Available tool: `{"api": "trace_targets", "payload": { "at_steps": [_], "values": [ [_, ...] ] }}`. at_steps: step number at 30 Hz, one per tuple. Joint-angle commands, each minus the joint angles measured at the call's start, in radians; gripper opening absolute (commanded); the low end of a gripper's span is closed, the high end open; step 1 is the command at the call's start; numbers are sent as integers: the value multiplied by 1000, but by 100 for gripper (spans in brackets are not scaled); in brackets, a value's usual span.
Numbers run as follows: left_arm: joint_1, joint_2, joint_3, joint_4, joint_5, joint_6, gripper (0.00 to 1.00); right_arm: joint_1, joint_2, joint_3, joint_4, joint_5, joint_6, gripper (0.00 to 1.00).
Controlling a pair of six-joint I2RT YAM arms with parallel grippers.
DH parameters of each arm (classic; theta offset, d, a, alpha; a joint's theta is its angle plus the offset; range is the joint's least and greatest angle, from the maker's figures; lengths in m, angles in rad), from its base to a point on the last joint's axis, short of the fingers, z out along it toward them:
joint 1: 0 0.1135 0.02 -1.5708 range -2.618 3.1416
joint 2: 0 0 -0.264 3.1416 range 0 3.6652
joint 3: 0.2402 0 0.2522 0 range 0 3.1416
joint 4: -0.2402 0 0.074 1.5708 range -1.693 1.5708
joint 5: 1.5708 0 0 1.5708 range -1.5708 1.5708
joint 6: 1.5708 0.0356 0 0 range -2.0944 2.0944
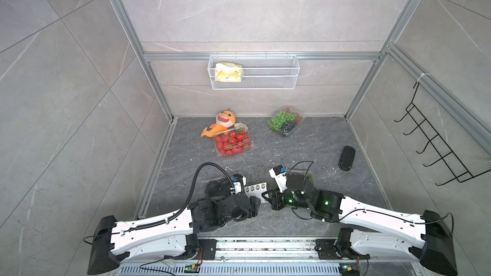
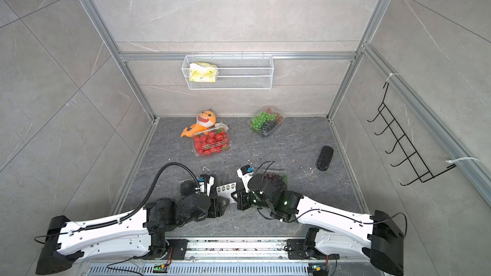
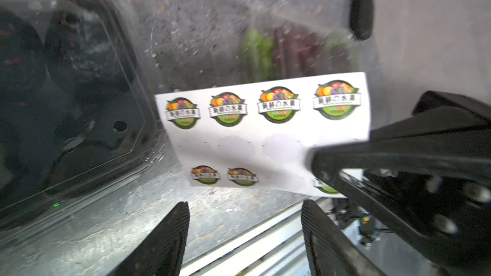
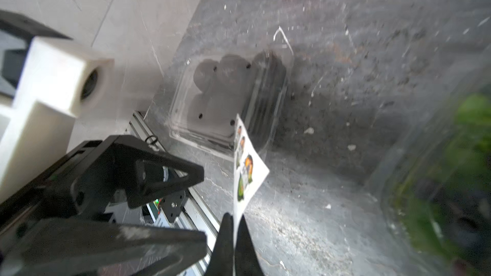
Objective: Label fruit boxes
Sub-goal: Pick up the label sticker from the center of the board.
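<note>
In both top views the strawberry box (image 1: 232,143) (image 2: 210,142) and the green grape box (image 1: 285,120) (image 2: 266,119) lie at the back of the floor. The box of dark fruits (image 1: 214,187) (image 3: 79,88) (image 4: 228,94) lies under my left arm. The purple grape box (image 2: 276,177) (image 3: 292,51) is partly hidden under my right arm. My right gripper (image 4: 233,219) (image 1: 266,197) is shut on the corner of the white sticker sheet (image 3: 263,134) (image 4: 248,171) (image 1: 255,188) and holds it up. My left gripper (image 3: 245,224) (image 1: 257,205) is open just before the sheet's edge, apart from it, with nothing between its fingers.
An orange plush toy (image 1: 221,123) lies behind the strawberries. A black oblong object (image 1: 346,157) (image 3: 361,13) rests at the right. A white wire basket (image 1: 253,71) hangs on the back wall, a black hook rack (image 1: 435,142) on the right wall. The aluminium rail (image 1: 265,245) runs along the front.
</note>
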Motion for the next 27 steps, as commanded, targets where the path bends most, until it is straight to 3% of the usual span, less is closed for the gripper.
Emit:
{"api": "trace_targets", "payload": {
  "at_steps": [1,6,11,14,17,22,27],
  "values": [
    [53,-41,117,-132,-35,186,74,-48,4,119,-282,-24,-202,0],
    [322,-58,224,-110,223,385,70,-167,84,321,-415,-202,-358,0],
    [597,61,318,-42,618,528,65,-251,152,446,-478,-392,-459,0],
    [717,112,317,62,868,565,63,-283,182,488,-512,-471,-527,0],
    [786,167,315,143,1040,583,62,-325,201,503,-501,-517,-571,0],
    [839,232,294,268,1215,573,60,-403,286,572,-495,-674,-623,0],
    [860,224,288,297,1235,595,59,-431,359,645,-497,-799,-669,0]
  ]
}}
